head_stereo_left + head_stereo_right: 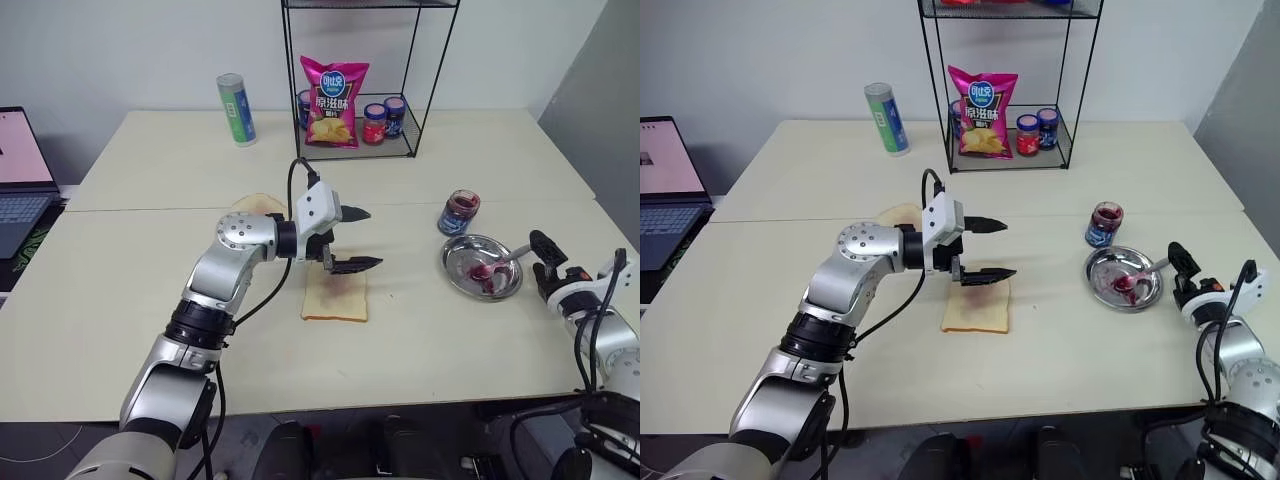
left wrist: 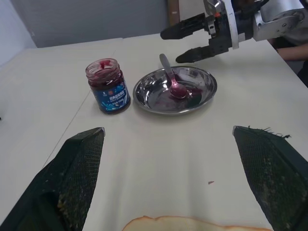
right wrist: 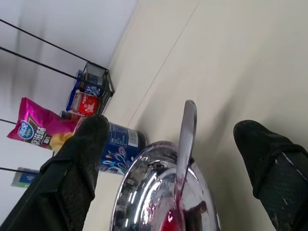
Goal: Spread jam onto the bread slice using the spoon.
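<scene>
The bread slice lies flat near the table's middle, with a dark jam smear at its centre. Just above its far edge hovers my left gripper, open and empty, pointing right toward the dish. The spoon rests in the round steel dish, its bowl in red-purple jam and its handle leaning over the right rim. My right gripper stands open just right of the dish, level with the spoon's handle and apart from it. The right gripper also shows beyond the dish.
An open jam jar stands just behind the dish. A second bread slice lies behind my left arm. At the back are a wire rack holding a chips bag and jars, and a can. A laptop sits at the far left.
</scene>
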